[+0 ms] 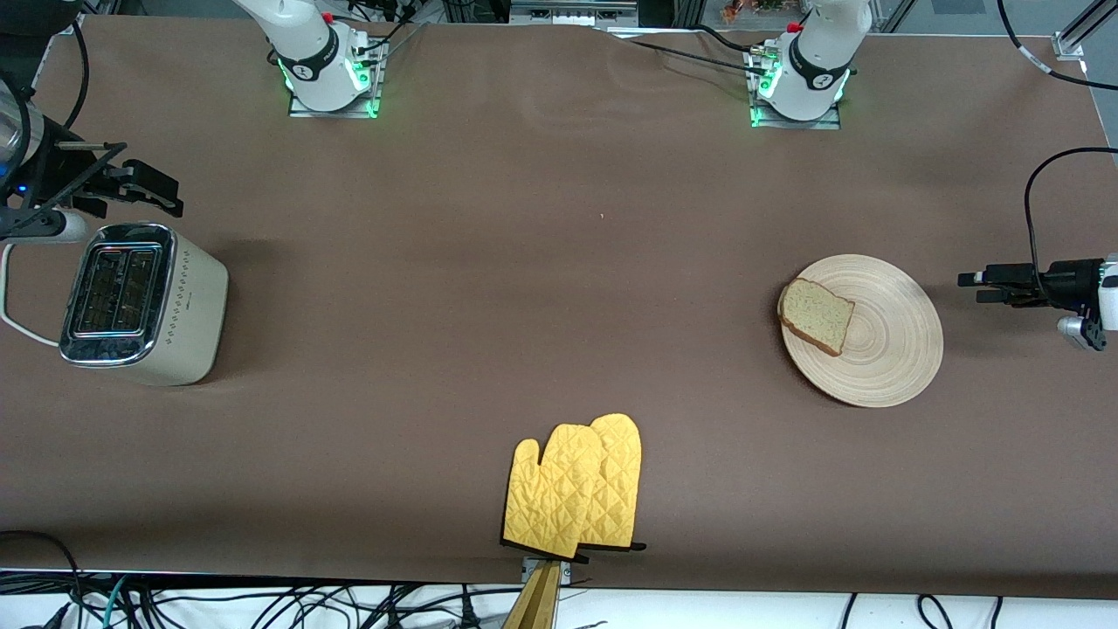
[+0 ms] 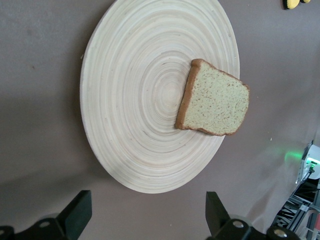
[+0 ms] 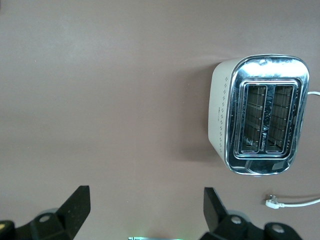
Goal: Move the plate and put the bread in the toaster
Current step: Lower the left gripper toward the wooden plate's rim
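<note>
Fingers of the left gripper spread wide, holding nothing, touching nothing; hung over bare table at the left arm's end, just off the plate's 3 o'clock edge as seen from the front camera. Plate flat on the brown table, toward the left arm's end. Bread flat on the plate at about its 10 o'clock, one corner poking past the rim toward the table's middle. Fingers of the right gripper likewise spread wide and empty, gripping nothing; hovered at the right arm's end of the table, near the toaster's 12 o'clock, apart from it. Toaster upright on the table, chrome top up, both slots open and nothing seen inside them, dotted side facing the table's middle, white cord trailing off at its 9 o'clock. Well apart from plate and bread, whole table width between them. Yellow quilted oven mitts, overlapping, at the table's 6 o'clock edge nearest the front camera.
</note>
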Available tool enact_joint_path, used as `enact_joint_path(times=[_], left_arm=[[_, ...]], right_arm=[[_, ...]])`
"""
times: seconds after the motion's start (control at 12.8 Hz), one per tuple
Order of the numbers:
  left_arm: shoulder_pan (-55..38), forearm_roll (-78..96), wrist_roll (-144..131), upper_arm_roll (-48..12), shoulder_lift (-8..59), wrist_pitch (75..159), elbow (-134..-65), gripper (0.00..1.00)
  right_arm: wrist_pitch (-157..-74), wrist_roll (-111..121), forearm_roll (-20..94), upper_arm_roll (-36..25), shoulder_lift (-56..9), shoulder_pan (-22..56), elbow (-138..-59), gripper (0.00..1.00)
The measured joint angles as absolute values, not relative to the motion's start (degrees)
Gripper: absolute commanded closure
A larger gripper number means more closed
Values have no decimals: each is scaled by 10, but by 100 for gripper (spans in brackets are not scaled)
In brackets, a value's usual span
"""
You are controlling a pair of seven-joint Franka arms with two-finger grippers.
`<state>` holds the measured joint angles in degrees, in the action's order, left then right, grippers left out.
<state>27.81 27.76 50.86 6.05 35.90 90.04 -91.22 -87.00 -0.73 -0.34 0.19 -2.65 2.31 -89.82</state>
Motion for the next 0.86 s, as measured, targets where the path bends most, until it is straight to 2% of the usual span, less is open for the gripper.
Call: enact_joint_path(times=[0.31,0.86], left_arm=[[285,306,543,67,408,927,-902,0],[286,365,568,71,442,943,-897,0]], right_arm=[[-870,-8,-3,2,-26,23,-898,0],[-870,-8,-3,2,-26,23,-898,0]])
